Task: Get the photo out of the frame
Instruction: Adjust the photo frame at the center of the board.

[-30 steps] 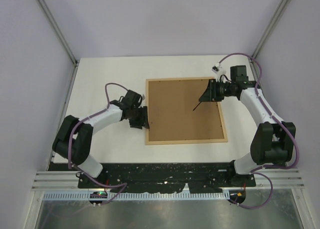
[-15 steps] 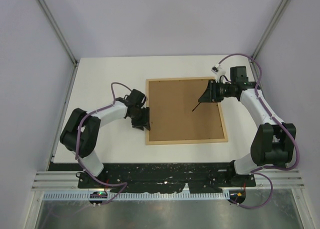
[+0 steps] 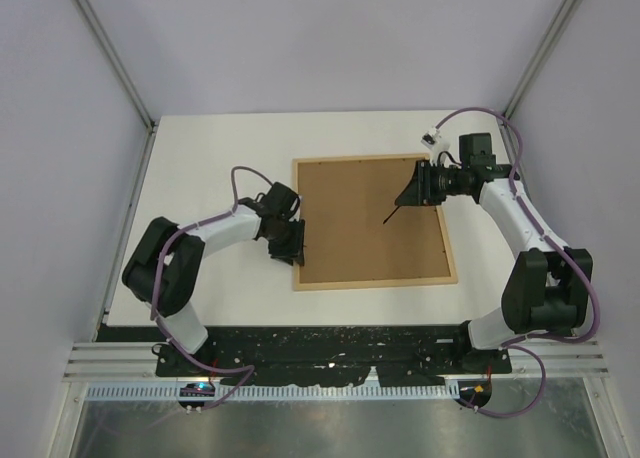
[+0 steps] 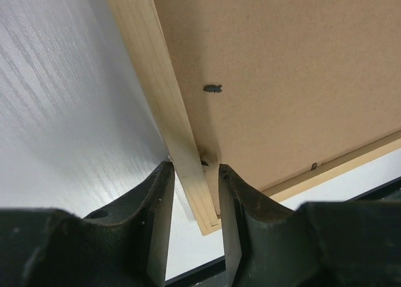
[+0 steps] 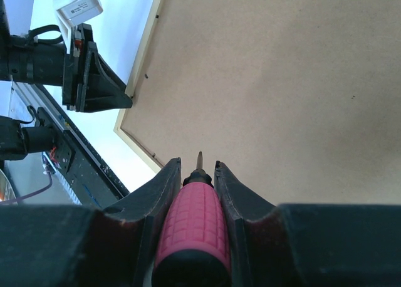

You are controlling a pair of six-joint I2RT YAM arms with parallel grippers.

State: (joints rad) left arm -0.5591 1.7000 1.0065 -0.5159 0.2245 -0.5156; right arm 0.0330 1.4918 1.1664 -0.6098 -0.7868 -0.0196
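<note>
The frame (image 3: 375, 281) lies back-up on the white table, its brown backing board (image 3: 350, 228) facing me. The photo is hidden beneath that board. My left gripper (image 3: 297, 246) is at the frame's left strip near the near-left corner. In the left wrist view the gripper (image 4: 194, 168) is open, with its jaws on either side of the light wood strip (image 4: 163, 86). The left finger touches the strip, and the right finger hangs over the board (image 4: 288, 67). My right gripper (image 3: 415, 190) (image 5: 198, 165) is shut on a red-handled screwdriver (image 5: 191, 227), its tip well above the board.
A small dark retaining tab (image 4: 213, 88) sits on the backing by the left strip, another (image 4: 313, 166) by the near strip. The black base rail (image 3: 330, 343) runs along the table's near edge. A white camera sits on the right arm's wrist.
My left gripper has moved right and nearer, from beside the frame onto its left strip, and its jaws have narrowed. The right arm and screwdriver have not moved.
</note>
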